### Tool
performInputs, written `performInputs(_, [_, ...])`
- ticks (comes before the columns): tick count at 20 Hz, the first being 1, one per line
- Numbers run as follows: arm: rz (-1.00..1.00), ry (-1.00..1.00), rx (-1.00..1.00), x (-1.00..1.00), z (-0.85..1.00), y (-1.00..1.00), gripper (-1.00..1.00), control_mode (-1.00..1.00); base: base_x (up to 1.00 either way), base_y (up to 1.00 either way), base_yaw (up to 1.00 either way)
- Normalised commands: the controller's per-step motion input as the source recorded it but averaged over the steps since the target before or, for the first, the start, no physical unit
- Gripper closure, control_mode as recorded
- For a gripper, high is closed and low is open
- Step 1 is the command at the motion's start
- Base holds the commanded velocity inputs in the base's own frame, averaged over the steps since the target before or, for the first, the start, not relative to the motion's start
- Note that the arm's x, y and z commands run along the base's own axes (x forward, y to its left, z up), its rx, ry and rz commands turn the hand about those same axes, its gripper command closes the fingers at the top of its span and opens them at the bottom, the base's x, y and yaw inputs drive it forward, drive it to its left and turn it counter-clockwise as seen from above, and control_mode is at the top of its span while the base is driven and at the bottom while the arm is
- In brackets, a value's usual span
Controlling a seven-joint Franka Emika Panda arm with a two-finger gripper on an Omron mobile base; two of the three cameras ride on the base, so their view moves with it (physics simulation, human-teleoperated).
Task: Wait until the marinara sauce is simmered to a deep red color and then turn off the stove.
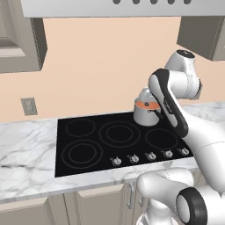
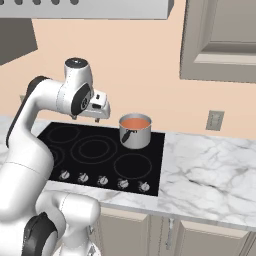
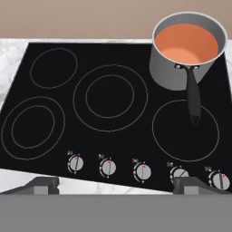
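Note:
The stove (image 3: 145, 149) is a black glass cooktop with five ring burners. On its back right burner stands a small steel saucepan (image 3: 168, 72), its black handle pointing toward the front. The marinara sauce (image 3: 186, 43) inside is a smooth orange-red; it also shows as sauce (image 1: 145, 104) and sauce (image 2: 135, 122). A row of silver knobs (image 3: 108, 167) runs along the stove's front edge. My gripper (image 3: 118, 185) hovers high above that front edge, open, with nothing between its fingertips (image 3: 43, 185). The hand (image 2: 99, 109) hangs left of the saucepan (image 2: 135, 136).
White marble counter (image 1: 26, 145) flanks the cooktop on both sides, counter (image 2: 210, 165) being wider on the right. A wall outlet (image 2: 215, 120) sits behind it. Upper cabinets (image 2: 220, 40) and a range hood (image 1: 123, 6) hang overhead.

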Motion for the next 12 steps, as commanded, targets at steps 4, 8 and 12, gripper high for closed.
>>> performInputs(4, [0.00,0.00,0.00,0.00,0.00,0.00,-1.00,-1.00,0.00,0.00,0.00])
performInputs(8, [0.00,0.00,0.00,0.00,0.00,0.00,-1.00,-1.00,0.00,0.00,0.00])
performInputs(12, [0.00,0.00,0.00,0.00,0.00,0.00,-1.00,-1.00,0.00,0.00,0.00])
